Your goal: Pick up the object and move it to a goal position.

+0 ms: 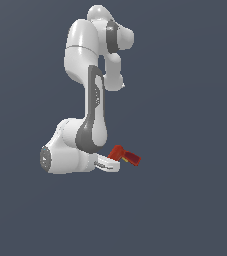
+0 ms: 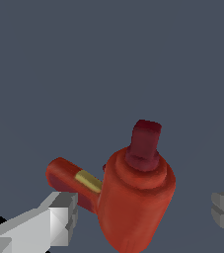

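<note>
Plain slate-blue backdrop fills both views, with one white robot arm [image 1: 87, 110] folded down low. Its single gripper [image 1: 110, 164] has its two grey fingers [image 2: 59, 217] spread wide on either side of the one red drill-shaped object [image 2: 133, 197]. The object lies between them, body slanting toward the exterior view's right; no writing is legible.

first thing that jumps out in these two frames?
The red drill-shaped object fills the wrist view, sitting between the open gripper's two grey fingers, with visible gaps on both sides. In the exterior view the white arm is folded low, its gripper pointing toward that view's right at the object, against a plain dark grey-blue background.
</note>
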